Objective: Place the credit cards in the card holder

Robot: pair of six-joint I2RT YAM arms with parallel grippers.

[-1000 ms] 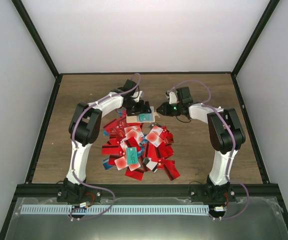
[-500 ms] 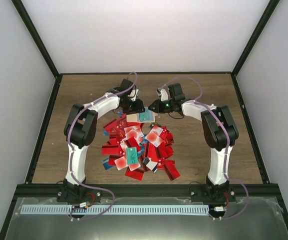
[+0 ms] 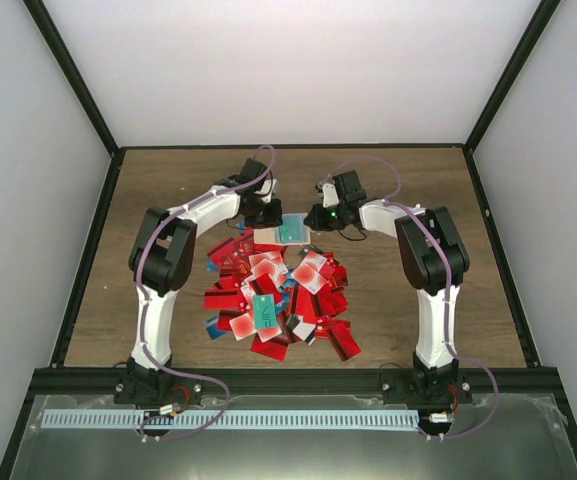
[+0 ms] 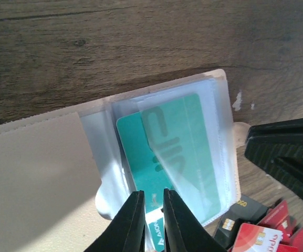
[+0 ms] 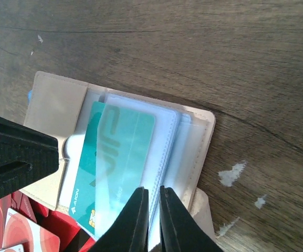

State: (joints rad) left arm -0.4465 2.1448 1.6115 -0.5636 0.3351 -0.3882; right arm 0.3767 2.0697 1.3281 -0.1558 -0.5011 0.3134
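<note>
The card holder (image 3: 284, 234) lies open at the far edge of the heap of credit cards (image 3: 278, 300), its beige cover (image 4: 30, 173) folded out and its clear sleeves fanned. One teal card (image 4: 185, 152) sits inside a sleeve. A second teal card (image 4: 138, 157) lies under it and sticks out of the sleeves' open end. My left gripper (image 4: 152, 193) stands over that end with its jaws almost together. My right gripper (image 5: 152, 190) is shut on the stitched edge of the clear sleeves (image 5: 167, 142).
Red, white and teal cards (image 3: 313, 272) spread toward the arm bases in a loose heap. Brown wood table (image 3: 168, 190) surrounds the holder, and black frame rails (image 3: 88, 250) run along the sides. White flecks (image 5: 230, 173) mark the wood beside the holder.
The left gripper's jaws have closed from wide open. The right gripper has moved left onto the holder and tightened a little.
</note>
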